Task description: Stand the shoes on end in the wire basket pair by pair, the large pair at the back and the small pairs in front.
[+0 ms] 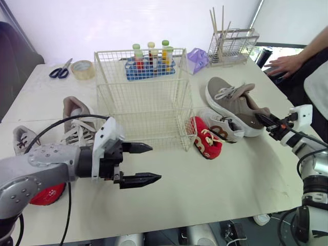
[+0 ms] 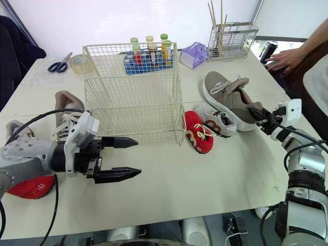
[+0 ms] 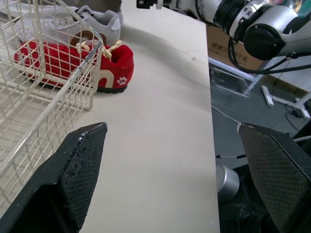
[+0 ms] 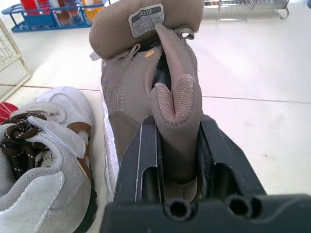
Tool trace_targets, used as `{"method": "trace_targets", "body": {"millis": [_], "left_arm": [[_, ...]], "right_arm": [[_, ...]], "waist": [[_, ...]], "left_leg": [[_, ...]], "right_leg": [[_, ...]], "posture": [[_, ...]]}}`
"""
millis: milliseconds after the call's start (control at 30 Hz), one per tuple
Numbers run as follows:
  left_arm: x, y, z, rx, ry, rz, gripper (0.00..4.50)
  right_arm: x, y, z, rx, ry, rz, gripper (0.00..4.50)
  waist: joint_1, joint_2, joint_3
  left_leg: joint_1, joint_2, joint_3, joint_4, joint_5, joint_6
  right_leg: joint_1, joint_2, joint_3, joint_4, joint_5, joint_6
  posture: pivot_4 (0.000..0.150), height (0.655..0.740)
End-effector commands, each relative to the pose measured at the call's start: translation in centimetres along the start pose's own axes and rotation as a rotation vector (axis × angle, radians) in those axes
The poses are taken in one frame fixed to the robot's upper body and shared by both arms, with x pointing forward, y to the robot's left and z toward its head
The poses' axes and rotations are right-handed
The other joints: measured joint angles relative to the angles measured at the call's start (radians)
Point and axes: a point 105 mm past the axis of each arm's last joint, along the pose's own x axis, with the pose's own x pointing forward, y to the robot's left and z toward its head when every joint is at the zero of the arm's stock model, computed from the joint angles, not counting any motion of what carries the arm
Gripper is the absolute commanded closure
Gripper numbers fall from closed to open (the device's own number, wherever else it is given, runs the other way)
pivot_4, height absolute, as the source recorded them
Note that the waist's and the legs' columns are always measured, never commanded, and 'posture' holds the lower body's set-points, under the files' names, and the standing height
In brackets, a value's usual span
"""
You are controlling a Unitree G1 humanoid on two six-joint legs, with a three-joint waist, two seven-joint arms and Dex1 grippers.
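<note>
The wire basket stands mid-table, and all the shoes lie outside it. To its right lie a large taupe shoe, a small grey-and-brown shoe and a small red shoe. My right gripper is shut on the taupe shoe's heel collar. Left of the basket lie the other taupe shoe, a small grey shoe and a red shoe partly under my left arm. My left gripper hangs open in front of the basket, holding nothing.
Behind the basket are a blue rack of bottles, a tape roll, scissors, a purple bag and a wire rack with sticks. A person's hand rests at the far right corner.
</note>
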Motion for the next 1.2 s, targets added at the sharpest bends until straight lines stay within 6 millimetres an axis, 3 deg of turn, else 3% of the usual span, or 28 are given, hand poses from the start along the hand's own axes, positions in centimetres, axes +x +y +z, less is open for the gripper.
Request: {"method": "trace_targets", "body": {"millis": [33, 167, 300, 433, 633, 767, 900, 1100, 1200], "left_arm": [[-0.3, 0.2, 0.7, 0.031, -0.013, -0.008, 0.0], [-0.5, 0.6, 1.4, 0.036, -0.028, -0.03, 0.0], [-0.9, 1.0, 2.4, 0.032, -0.058, -0.047, 0.0], [-1.6, 1.7, 3.3, 0.019, -0.08, -0.038, 0.0], [-3.1, 3.0, 4.4, 0.007, -0.126, 0.018, 0.0], [-4.5, 2.7, 4.8, -0.006, -0.145, 0.044, 0.0], [-6.5, 2.0, 4.6, -0.036, -0.142, 0.097, 0.0], [-9.8, 0.4, 2.9, -0.125, -0.088, 0.189, 0.0], [-12.1, 0.2, 3.7, -0.135, -0.121, 0.231, 0.0]], "right_arm": [[0.0, -0.7, 2.2, -0.078, -0.023, -0.015, 3.71], [-0.7, -1.9, 10.2, -0.255, -0.181, -0.035, 3.71], [-1.2, -1.2, 18.0, -0.445, -0.308, -0.008, 3.71], [-2.5, 1.0, 26.3, -0.71, -0.418, 0.05, 3.71], [-4.4, 5.7, 34.5, -0.824, -0.624, 0.215, 3.71], [-5.3, 10.0, 34.8, -0.831, -0.566, 0.545, 3.71], [-7.7, 15.0, 32.4, -0.879, -0.41, 0.917, 3.71], [-9.4, 18.6, 31.5, -0.915, -0.431, 1.173, 3.71], [-9.7, 20.7, 30.9, -0.903, -0.449, 1.327, 3.71]], "waist": [[0.001, 0.0, 0.0], [0.003, 0.009, 0.006], [0.002, 0.014, 0.01], [-0.005, 0.017, 0.012], [-0.001, 0.016, 0.012], [0.002, 0.015, 0.013], [0.006, 0.015, 0.013], [0.0, 0.014, 0.014], [-0.001, 0.014, 0.014]], "left_leg": [[0.0, 0.0, 0.001, 0.0, 0.0, 0.0], [-0.002, -0.001, 0.005, 0.0, 0.0, 0.0], [-0.005, -0.001, 0.009, -0.001, 0.0, 0.0], [-0.008, -0.001, 0.011, -0.004, 0.0, 0.0], [-0.018, 0.001, 0.01, -0.004, 0.0, 0.001], [-0.02, 0.0, 0.01, -0.003, -0.001, 0.001], [-0.021, 0.0, 0.01, -0.003, -0.001, 0.002], [-0.021, 0.0, 0.009, -0.002, -0.002, 0.002], [-0.021, 0.0, 0.01, -0.001, -0.001, 0.002]], "right_leg": [[0.0, 0.0, 0.001, 0.0, 0.0, 0.0], [-0.005, 0.0, 0.005, 0.0, 0.002, 0.002], [-0.01, -0.001, 0.008, 0.0, 0.004, 0.006], [-0.017, 0.0, 0.01, 0.001, 0.004, 0.008], [-0.026, 0.002, 0.01, 0.002, 0.004, 0.008], [-0.028, 0.0, 0.009, 0.001, 0.005, 0.008], [-0.028, -0.002, 0.009, 0.001, 0.005, 0.008], [-0.028, -0.003, 0.008, 0.001, 0.004, 0.008], [-0.028, -0.002, 0.008, 0.001, 0.003, 0.005]], "posture": [[0.15, 0.74], [0.15, 0.74], [0.15, 0.74], [0.15, 0.74], [0.15, 0.74], [0.15, 0.74], [0.15, 0.74], [0.15, 0.74], [0.15, 0.74]]}}
